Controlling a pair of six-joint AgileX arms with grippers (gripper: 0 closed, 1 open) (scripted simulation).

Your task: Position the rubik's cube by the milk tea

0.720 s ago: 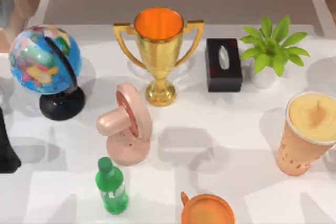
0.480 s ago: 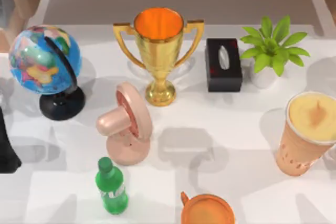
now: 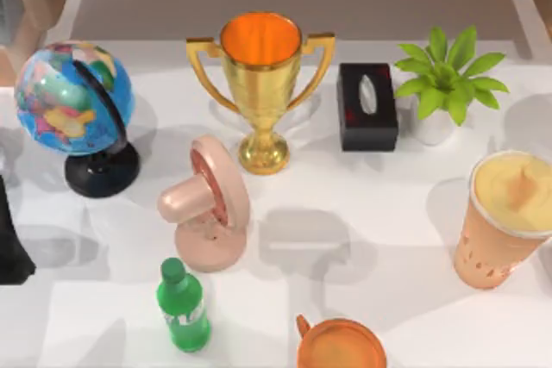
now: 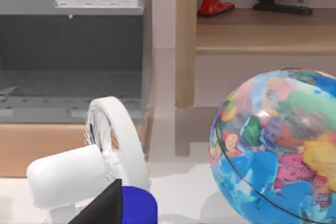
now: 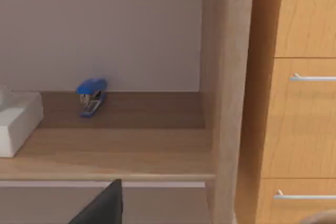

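The milk tea [image 3: 507, 220], a tall orange-tan cup with a white rim and creamy top, stands at the table's right edge. The rubik's cube is out of view. A black part of my left arm [image 3: 10, 243] sits parked at the table's far left edge, beside the globe [image 3: 76, 99]. In each wrist view a dark wedge of that arm's own gripper body shows at the frame's edge: the left one [image 4: 102, 209] and the right one [image 5: 102, 205].
A gold trophy [image 3: 260, 84] stands at the back centre, with a black tissue box [image 3: 367, 106] and a potted plant [image 3: 447, 84] to its right. A pink fan [image 3: 207, 204], a green bottle [image 3: 183, 308] and an orange mug [image 3: 341, 344] occupy the front. Open tabletop lies left of the milk tea.
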